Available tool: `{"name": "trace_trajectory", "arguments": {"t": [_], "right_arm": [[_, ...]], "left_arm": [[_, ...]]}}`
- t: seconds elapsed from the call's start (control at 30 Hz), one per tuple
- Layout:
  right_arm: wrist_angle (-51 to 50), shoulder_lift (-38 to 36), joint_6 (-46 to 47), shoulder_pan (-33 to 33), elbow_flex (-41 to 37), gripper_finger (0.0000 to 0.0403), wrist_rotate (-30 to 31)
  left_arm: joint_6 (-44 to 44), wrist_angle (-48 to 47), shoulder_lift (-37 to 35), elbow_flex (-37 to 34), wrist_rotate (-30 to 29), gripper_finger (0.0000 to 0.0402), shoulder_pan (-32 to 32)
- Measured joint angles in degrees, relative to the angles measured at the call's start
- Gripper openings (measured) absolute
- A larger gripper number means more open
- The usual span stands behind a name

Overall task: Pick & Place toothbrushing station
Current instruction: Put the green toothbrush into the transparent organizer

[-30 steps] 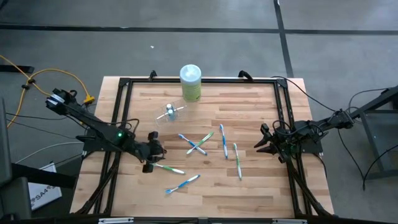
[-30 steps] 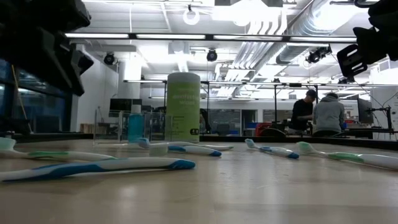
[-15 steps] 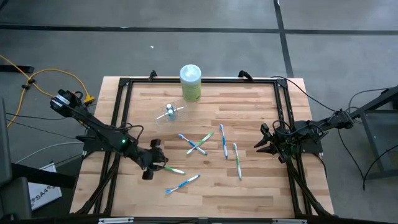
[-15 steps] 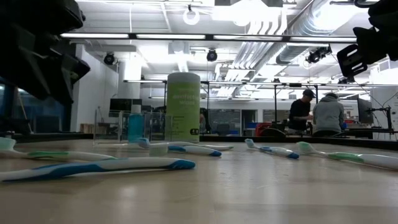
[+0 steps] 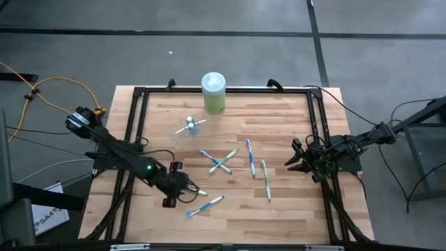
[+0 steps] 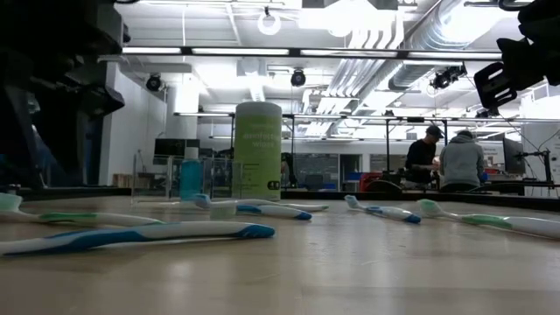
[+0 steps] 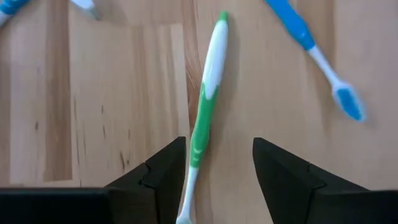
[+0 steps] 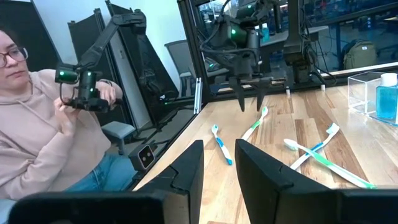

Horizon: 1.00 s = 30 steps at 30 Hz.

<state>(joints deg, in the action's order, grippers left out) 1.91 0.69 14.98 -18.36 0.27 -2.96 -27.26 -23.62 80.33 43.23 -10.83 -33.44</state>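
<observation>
Green canister label partly readable; left gripper open astride green toothbrush.

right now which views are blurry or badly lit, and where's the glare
Low view: ceiling lights blow out white, the left arm is a dark silhouette, and the nearest blue toothbrush is soft. Left wrist view: sharp on the green toothbrush between the open left gripper fingers; the blue brush head looks slightly smeared. High view: even light, faint shadows. Right wrist view: its own fingers are blurred.
</observation>
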Motion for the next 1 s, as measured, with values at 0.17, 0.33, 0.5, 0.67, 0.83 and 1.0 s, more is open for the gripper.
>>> {"name": "trace_trajectory", "arguments": {"t": [0.17, 0.33, 0.5, 0.67, 0.83, 1.0], "right_arm": [[-0.02, 0.00, 0.00, 0.01, 0.01, 0.0083, -0.01], [-0.02, 0.00, 0.00, 0.00, 0.01, 0.0083, -0.01], [-0.02, 0.02, -0.02, -0.01, 0.00, 0.0083, 0.00], [-0.02, 0.01, 0.00, 0.00, 0.01, 0.0083, 0.00], [-0.02, 0.02, -0.02, -0.01, 0.00, 0.0083, -0.08], [0.00, 0.02, -0.01, 0.00, 0.02, 0.0083, -0.13]], "left_arm": [[0.26, 0.13, 3.21, 0.34, 0.07, 0.0181, 1.16], [0.27, 0.48, 4.16, 0.61, 0.08, 0.0181, 1.98], [0.48, 0.59, 4.81, 0.63, -0.22, 0.0181, 2.58], [1.82, 2.67, 7.07, 0.65, 0.20, 0.0181, 2.59], [2.22, 3.15, 7.68, 0.68, 0.49, 0.0181, 2.59], [3.49, 3.16, 8.79, 1.50, 0.00, 0.0181, 2.59]]}}
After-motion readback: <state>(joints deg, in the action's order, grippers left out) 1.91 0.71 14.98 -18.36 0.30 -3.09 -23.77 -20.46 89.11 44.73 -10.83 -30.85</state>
